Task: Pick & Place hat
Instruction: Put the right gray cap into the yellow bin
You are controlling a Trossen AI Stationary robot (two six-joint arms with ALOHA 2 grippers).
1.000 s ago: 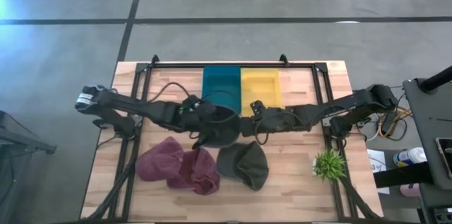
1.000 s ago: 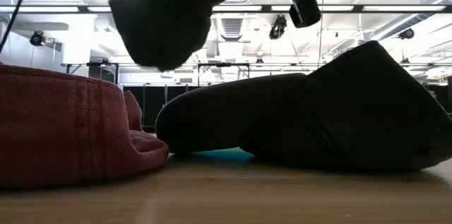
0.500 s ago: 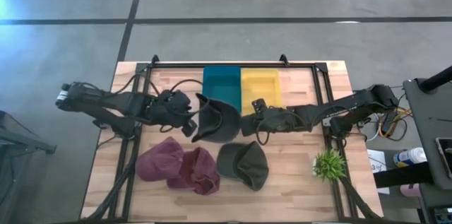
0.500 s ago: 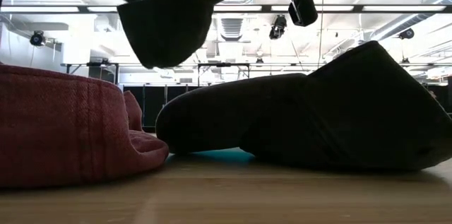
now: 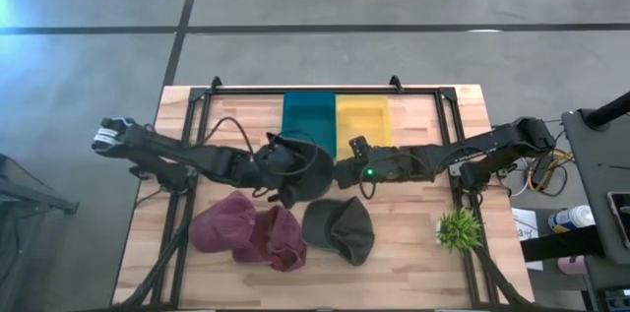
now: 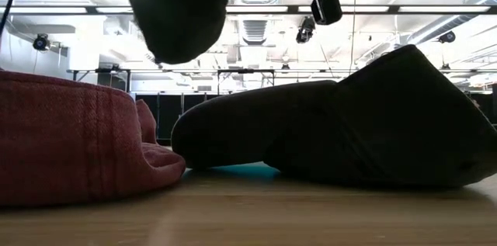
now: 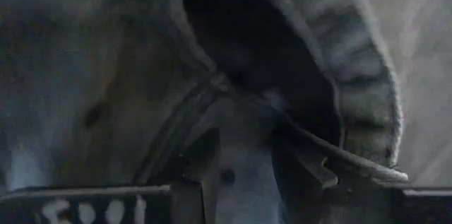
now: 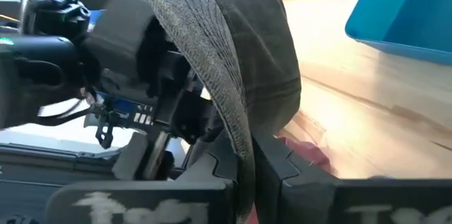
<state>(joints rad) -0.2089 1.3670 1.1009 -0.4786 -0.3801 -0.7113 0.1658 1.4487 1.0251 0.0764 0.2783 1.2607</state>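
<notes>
A dark grey hat [image 5: 303, 170] hangs in the air between both grippers, above the table in front of the teal bin [image 5: 308, 117]; the low view shows it [image 6: 186, 13] lifted clear. My left gripper [image 5: 276, 161] is at its left side, part open at fabric that fills the left wrist view [image 7: 244, 167]. My right gripper [image 5: 341, 172] is at its right side, shut on the brim [image 8: 244, 160]. Two maroon hats [image 5: 246, 232] and a dark green hat [image 5: 341, 229] lie on the table below. My left gripper is part open at the hat's inner fabric near the seam [image 7: 244, 136], coming level from the table's left. The hat itself hides how many layers it has. My right gripper pinches the stitched brim [image 8: 236, 128] on edge between its two fingers, coming level from the table's right. The crown [image 8: 268, 47] stands up beyond the fingers, clear of the table.
A yellow bin [image 5: 362, 120] stands beside the teal one at the far edge. A small green plant [image 5: 458, 228] sits at the near right. A black frame rail [image 5: 325, 87] runs along the far side.
My left gripper came off the hat and drew back toward the table's left, then came back to the hat's left side. Meanwhile the hat swung a little and stayed lifted in the right gripper, which kept still.
</notes>
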